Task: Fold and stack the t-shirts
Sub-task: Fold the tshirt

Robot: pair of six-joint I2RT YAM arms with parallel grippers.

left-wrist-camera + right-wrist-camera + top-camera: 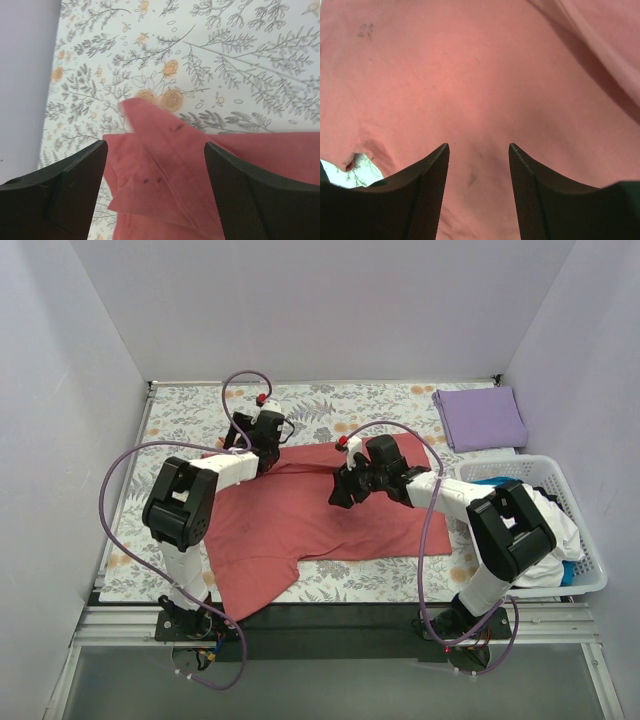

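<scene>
**Top external view.** A salmon-red t-shirt [300, 515] lies spread and rumpled at the middle of the counter [360, 612], on the floral cloth [330, 400] that covers it. One sleeve hangs toward the near edge. My left gripper [243, 435] sits at the shirt's far-left corner. My right gripper [340, 495] is over the shirt's middle, pointing down at the fabric. A lavender t-shirt [480, 418] lies folded flat at the far-right corner, well apart from the red one. Just nearer than it stands a white slatted basket [585, 580] holding white and blue clothing.

**Left wrist view.** My left gripper [155, 147] has its fingers [75, 180] spread wide, with nothing clamped. A creased corner of the salmon-red t-shirt [165, 165] lies below and between them. Its tip points out over the floral cloth [225, 50]. I cannot tell whether the fingers touch the fabric.

**Right wrist view.** My right gripper [478, 146] is parted to a moderate gap and holds nothing. Salmon-red t-shirt [480, 75] fills nearly the whole view beneath it, with a raised fold at the upper right. A sliver of floral cloth [362, 167] shows at the lower left.
</scene>
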